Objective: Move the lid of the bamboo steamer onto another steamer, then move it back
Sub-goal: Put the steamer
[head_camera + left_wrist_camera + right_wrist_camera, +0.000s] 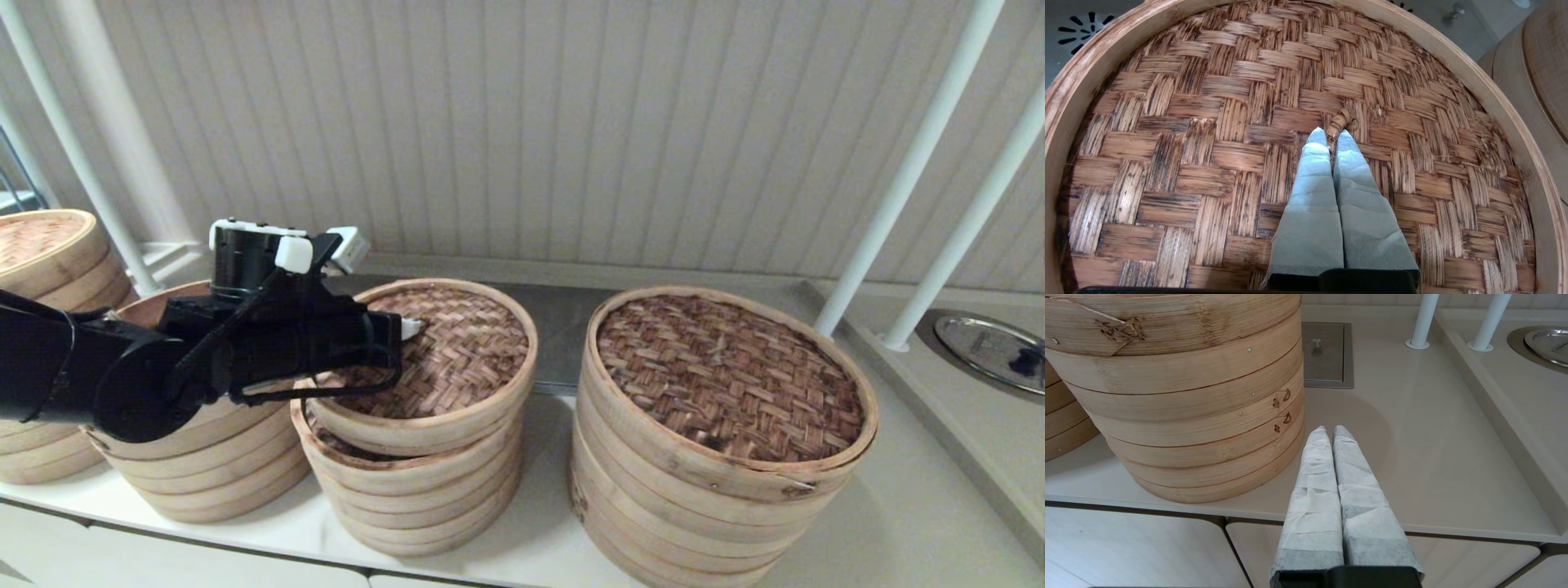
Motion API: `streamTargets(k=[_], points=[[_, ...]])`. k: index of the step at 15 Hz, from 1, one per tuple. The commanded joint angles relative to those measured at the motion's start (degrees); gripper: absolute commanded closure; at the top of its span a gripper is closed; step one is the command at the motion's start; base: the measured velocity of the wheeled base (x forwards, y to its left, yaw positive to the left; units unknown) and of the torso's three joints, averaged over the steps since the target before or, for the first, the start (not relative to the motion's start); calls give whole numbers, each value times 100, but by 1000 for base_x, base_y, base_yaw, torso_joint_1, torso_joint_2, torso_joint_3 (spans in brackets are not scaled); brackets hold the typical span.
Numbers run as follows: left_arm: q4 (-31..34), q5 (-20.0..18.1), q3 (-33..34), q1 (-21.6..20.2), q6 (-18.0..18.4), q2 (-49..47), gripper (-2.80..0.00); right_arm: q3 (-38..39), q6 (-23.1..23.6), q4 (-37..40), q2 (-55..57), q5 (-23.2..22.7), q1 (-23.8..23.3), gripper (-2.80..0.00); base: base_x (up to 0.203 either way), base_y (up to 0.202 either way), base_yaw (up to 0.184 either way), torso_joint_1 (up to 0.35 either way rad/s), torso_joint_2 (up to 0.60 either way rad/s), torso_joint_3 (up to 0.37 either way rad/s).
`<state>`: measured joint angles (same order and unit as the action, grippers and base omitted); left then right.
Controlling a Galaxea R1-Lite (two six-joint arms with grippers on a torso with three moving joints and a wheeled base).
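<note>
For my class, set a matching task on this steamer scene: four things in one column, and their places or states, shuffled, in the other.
Things
1. bamboo steamer lid
2. left gripper
3. right gripper
4. widest steamer

Places or states
A. shut on nothing, above the counter edge
B. stands at the robot's right, dark woven top
C. sits askew on the smallest steamer
D. shut on the loop handle

Pairs: 1-C, 2-D, 3-A, 4-B

We see our black left arm reaching rightward, its gripper [1333, 139] with pale wrapped fingers [1312, 196] pinched together, while our right gripper [1329, 433] hangs low, fingers pressed closed.
</note>
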<state>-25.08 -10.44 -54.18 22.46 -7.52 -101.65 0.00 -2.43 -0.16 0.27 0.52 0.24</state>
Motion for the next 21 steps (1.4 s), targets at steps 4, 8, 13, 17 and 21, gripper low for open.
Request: streamTargets(k=[4,8,13,17,21], points=[[12,-29,134,-145,-21,-10,0,9,-3,-2,8,0,2,0,0,0,0,0,0,0],[-103,-38,145,-145,-21,5,0,10,-3,-2,8,0,2,0,0,0,0,0,0,0],[-147,-38,154,-154,-21,40,0,10,-3,-2,8,0,2,0,0,0,0,0,0,0],[-147,-38,145,-154,-21,31,0,9,-3,-2,8,0,2,0,0,0,0,0,0,0],[-147,-32,145,-154,-21,-4,0,9,-3,-2,8,0,2,0,0,0,0,0,0,0]])
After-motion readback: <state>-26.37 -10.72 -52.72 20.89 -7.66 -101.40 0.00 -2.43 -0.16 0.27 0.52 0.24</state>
